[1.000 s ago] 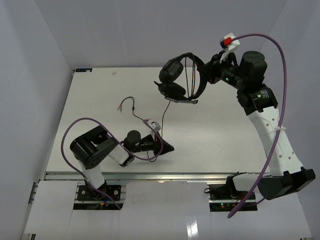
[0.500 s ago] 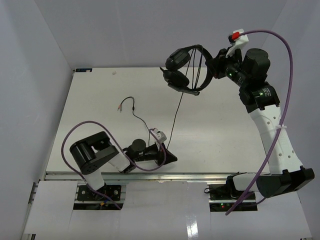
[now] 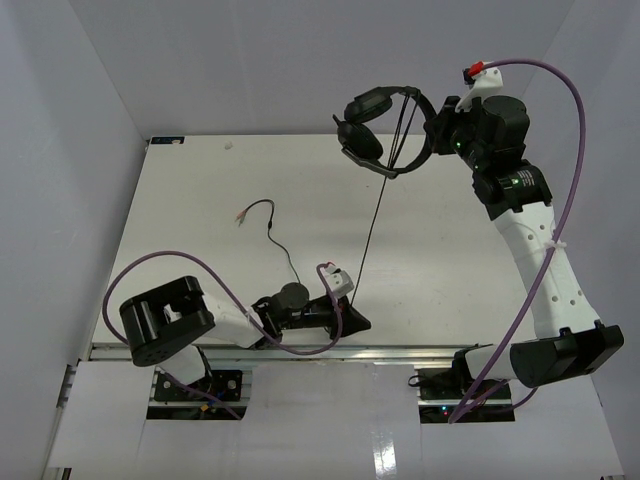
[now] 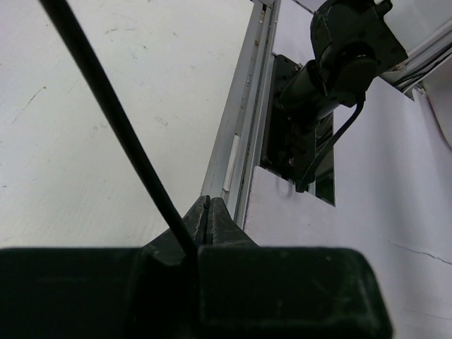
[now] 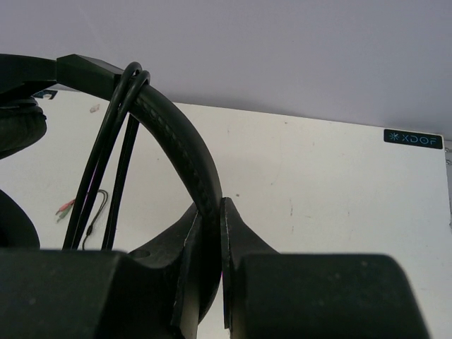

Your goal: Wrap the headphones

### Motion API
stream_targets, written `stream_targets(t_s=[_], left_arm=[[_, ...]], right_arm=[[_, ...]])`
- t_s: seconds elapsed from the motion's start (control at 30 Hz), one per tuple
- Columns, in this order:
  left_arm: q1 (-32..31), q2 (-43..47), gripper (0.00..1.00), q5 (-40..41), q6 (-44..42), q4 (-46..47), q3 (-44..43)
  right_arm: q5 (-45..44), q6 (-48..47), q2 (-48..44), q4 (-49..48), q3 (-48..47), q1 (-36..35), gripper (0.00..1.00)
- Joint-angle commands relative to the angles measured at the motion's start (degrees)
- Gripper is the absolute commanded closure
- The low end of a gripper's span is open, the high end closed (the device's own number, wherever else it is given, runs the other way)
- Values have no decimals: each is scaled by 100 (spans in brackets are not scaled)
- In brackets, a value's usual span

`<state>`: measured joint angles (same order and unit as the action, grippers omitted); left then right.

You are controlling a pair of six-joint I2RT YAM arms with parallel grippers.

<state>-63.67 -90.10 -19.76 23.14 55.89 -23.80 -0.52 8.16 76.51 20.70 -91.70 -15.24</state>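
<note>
The black headphones (image 3: 372,128) hang in the air above the table's far edge. My right gripper (image 3: 437,125) is shut on the arched headband (image 5: 180,145), which sits between its jaws in the right wrist view (image 5: 210,212). Turns of the thin cord (image 5: 129,79) lie over the headband. One stretch of cord (image 3: 374,222) runs taut down to my left gripper (image 3: 358,322), low at the table's near edge. That gripper (image 4: 210,206) is shut, with the cord (image 4: 116,116) pinched at the base of its jaws. The slack remainder (image 3: 277,237) lies on the table and ends in coloured plugs (image 3: 240,217).
The metal rail (image 4: 244,134) of the table's near edge runs just past my left gripper, with the right arm's base (image 4: 339,56) beyond it. White walls enclose the table on the left, back and right. Purple arm cables (image 3: 570,170) loop beside each arm.
</note>
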Motion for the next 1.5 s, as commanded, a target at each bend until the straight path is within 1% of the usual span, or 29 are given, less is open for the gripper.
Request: stream_targets(t_s=[0.0,0.1,0.23,0.33,0.53,0.63,0.8,0.97,1.03,1.13,1.47], left_arm=[[-322,318,100,157,-198,-747,-307],[-526,613,100,300,-351,-1401,-568],[-788,1088,100,527,-592,-2521,-891],[-938,1551,100,730,-750,-3090,-990],[-1035,2553,100,1023,-872,-4158,-1068],[-1049,2809,100,1068,-932,-4450,-1203],[-1142,2725,100,965,-964,-4637,-1635],[-1298,2327,100,955,-1173,-5094,-2361],[-1339,2190,100,920,-1246,-5307,-2789],[-1388,2039,100,858,-1315,-5491,-3227],[-1437,1390,100,488,-1189,-5368,-3834]], right_arm=[[-502,28,-117,-676,-16,48,92],[-588,-104,-160,-817,119,48,92],[-692,-295,-227,-970,377,29,92],[-761,-486,-308,-1053,488,-34,92],[-885,-923,-421,-1206,700,-211,92],[-950,-1150,-457,-1277,803,-334,92],[-1265,-1434,-501,-1433,1091,-569,92],[-1738,-1918,-577,-1671,1563,-921,92],[-1929,-2055,-635,-1837,1768,-1030,92],[-2005,-2038,-664,-1889,1976,-1128,92],[-2118,-1939,-619,-1946,2314,-1385,92]])
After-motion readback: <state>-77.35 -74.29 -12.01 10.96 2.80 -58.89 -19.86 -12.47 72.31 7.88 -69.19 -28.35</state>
